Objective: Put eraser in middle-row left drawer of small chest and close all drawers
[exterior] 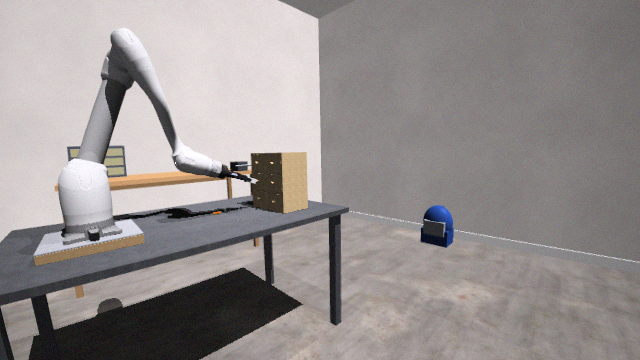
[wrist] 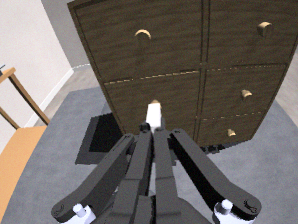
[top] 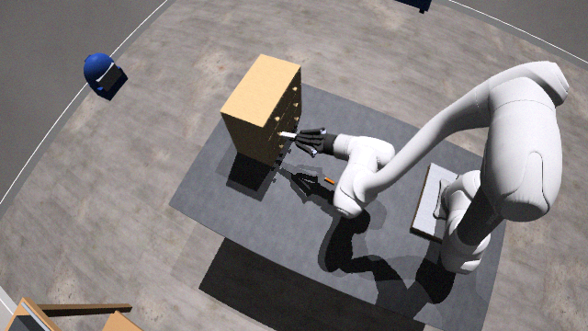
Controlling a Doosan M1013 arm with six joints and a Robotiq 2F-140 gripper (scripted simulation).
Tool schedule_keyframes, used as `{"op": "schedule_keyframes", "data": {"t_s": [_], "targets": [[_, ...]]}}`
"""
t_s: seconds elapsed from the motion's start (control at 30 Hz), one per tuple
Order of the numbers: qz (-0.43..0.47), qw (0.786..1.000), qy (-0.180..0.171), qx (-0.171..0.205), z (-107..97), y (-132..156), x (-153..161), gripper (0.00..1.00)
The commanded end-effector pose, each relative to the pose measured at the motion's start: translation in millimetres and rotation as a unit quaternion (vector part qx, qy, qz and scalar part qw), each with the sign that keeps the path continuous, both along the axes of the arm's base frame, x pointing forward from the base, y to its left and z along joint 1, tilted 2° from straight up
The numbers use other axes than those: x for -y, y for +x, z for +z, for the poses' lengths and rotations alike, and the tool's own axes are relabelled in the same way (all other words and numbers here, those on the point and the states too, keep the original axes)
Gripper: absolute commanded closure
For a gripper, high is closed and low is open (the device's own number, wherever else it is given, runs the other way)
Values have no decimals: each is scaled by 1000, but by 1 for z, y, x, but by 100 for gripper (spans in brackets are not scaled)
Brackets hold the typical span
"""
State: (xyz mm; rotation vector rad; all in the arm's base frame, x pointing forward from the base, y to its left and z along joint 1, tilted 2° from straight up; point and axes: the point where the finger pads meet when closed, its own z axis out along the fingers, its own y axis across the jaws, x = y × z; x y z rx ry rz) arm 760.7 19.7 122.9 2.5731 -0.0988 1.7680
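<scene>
The small wooden chest point(top: 259, 87) point(exterior: 292, 180) point(wrist: 173, 16) stands on the grey table point(top: 276, 221) point(exterior: 225, 235) with its drawer fronts facing the arm. All the drawers that I can see look pushed in flush. My gripper point(top: 287, 134) point(exterior: 252, 180) point(wrist: 155, 112) is shut with nothing between the fingers. Its pale tips are level and right at the knob point(wrist: 154, 103) of a left-column drawer about halfway up the front. I cannot see the eraser in any view.
A small orange stick point(top: 329, 180) point(exterior: 216, 213) lies on the table under the forearm. The arm's base plate point(top: 429, 202) point(exterior: 85, 247) sits at the table's far end. A blue object point(top: 103, 74) point(exterior: 437, 225) stands on the floor. A wooden bench stands behind.
</scene>
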Motion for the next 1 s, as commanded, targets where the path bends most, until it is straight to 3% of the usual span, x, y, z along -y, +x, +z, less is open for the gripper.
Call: {"op": "schedule_keyframes", "data": {"t_s": [0.0, 0.33, 0.7, 0.97], "targets": [[0, 1000, 0, 0, 0, -8, -1, 100], [0, 1000, 0, 0, 1, -44, -3, 100], [0, 1000, 0, 0, 4, -55, -3, 100], [0, 1000, 0, 0, 19, -91, -5, 100]]}}
